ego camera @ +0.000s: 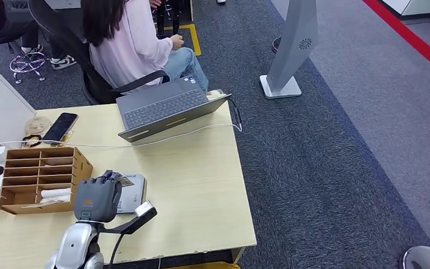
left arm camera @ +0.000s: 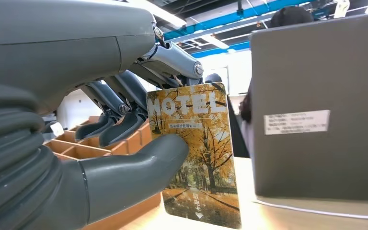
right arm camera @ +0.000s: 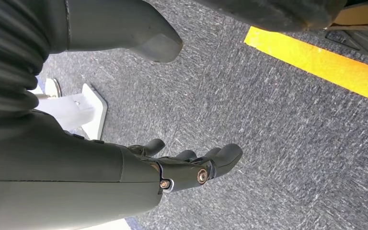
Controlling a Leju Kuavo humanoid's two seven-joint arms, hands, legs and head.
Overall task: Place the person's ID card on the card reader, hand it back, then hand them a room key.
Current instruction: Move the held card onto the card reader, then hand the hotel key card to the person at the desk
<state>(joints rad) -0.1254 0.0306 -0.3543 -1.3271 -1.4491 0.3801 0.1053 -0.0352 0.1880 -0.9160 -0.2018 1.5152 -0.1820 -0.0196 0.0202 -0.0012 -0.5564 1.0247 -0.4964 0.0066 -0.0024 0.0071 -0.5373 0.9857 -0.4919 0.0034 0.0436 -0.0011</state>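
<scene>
Over the pale wooden desk (ego camera: 201, 185) my left hand (ego camera: 96, 197) pinched the autumn-tree "HOTEL" room key card (left arm camera: 196, 153) upright, my right hand (right arm camera: 191, 167) hung slack and empty; handover step, I judged, needing a reach toward the seated person (ego camera: 131, 42).

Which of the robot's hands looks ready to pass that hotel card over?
The left hand: it already pinches the hotel card above the table. The right hand hangs open over the carpet.
</scene>
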